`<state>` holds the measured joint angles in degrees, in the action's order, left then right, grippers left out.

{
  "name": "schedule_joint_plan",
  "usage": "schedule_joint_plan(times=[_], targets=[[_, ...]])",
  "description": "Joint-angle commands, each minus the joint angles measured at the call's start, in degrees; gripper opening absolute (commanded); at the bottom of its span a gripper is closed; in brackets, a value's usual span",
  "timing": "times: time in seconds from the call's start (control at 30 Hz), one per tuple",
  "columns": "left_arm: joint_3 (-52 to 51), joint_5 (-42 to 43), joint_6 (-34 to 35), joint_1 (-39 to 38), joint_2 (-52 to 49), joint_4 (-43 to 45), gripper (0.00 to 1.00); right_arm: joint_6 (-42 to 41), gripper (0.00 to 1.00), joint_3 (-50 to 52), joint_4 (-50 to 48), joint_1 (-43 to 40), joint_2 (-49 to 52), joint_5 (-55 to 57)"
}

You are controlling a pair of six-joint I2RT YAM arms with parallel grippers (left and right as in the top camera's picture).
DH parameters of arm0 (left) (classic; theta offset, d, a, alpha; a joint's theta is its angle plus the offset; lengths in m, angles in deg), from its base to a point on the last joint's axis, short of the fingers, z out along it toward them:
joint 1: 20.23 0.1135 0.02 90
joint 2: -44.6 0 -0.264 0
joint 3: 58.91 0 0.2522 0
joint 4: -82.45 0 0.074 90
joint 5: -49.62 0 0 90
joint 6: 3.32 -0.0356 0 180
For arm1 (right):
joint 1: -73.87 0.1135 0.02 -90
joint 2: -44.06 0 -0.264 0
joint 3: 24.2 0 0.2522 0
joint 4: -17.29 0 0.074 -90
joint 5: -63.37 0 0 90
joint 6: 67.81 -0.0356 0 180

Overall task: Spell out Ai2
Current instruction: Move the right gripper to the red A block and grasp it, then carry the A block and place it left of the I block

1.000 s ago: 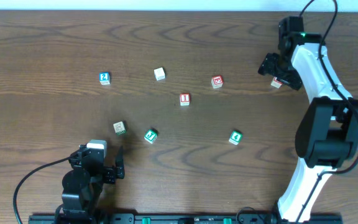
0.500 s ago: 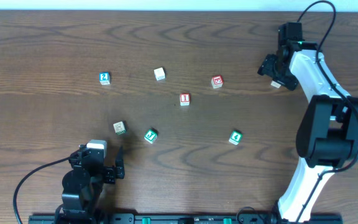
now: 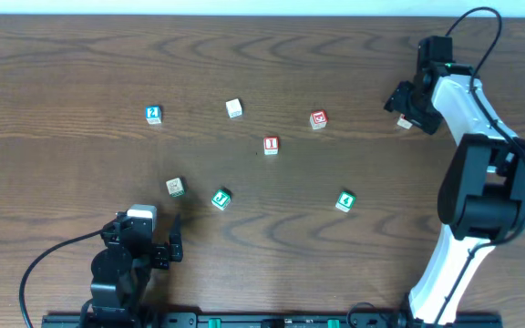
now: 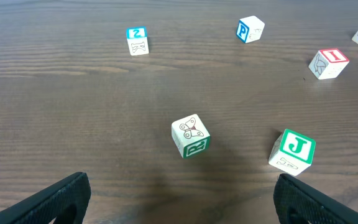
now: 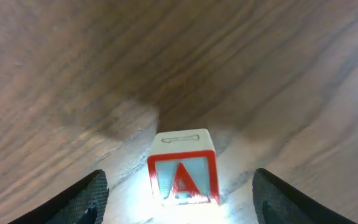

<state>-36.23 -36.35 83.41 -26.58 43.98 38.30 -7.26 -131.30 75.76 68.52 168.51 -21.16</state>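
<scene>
The red A block (image 5: 183,168) lies on the table between my right gripper's open fingers (image 5: 179,199), not touched by them; overhead it shows at the far right (image 3: 406,121) under that gripper (image 3: 406,102). The red I block (image 3: 271,145) sits mid-table, also in the left wrist view (image 4: 327,63). The blue 2 block (image 3: 153,114) sits at the left, also in the left wrist view (image 4: 137,40). My left gripper (image 3: 160,244) is open and empty near the front edge, its fingers (image 4: 179,202) short of the blocks.
Other blocks lie scattered: a green J block (image 3: 221,199), a green butterfly block (image 3: 175,188), a white P block (image 3: 234,108), a red block (image 3: 318,119) and a green 4 block (image 3: 344,201).
My right gripper has lowered slightly toward the table, staying over the A block. The left arm has not moved.
</scene>
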Motion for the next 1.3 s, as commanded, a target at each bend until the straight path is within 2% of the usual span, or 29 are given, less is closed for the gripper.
schedule_joint_plan(times=[0.0,0.17,0.3,0.63,0.8,1.07,1.27], targets=[[-0.7,-0.8,-0.8,0.4,0.4,0.3,0.95,0.4,0.72,0.4,-0.1,-0.2,2.3,-1.0],[-0.7,-0.8,-0.8,0.4,0.4,0.3,0.95,2.6,0.64,0.4,-0.5,-0.2,2.6,-1.0],[-0.7,-0.8,-0.8,0.4,0.4,0.3,0.96,3.5,0.5,0.4,-1.0,-0.2,2.9,-0.8],[-0.7,-0.8,-0.8,0.4,0.4,0.3,0.95,6.4,0.47,0.4,-1.9,-0.3,3.1,1.6],[-0.7,-0.8,-0.9,0.4,0.4,0.3,0.96,6.4,0.36,0.4,-1.9,-0.3,3.1,1.6],[-0.7,-0.8,-0.8,0.4,0.4,0.3,0.95,6.4,0.28,0.2,-1.6,0.0,3.1,0.4],[-0.7,-0.8,-0.8,0.4,0.4,0.3,0.95,6.4,0.11,-10.3,6.3,1.9,1.7,-4.0]])
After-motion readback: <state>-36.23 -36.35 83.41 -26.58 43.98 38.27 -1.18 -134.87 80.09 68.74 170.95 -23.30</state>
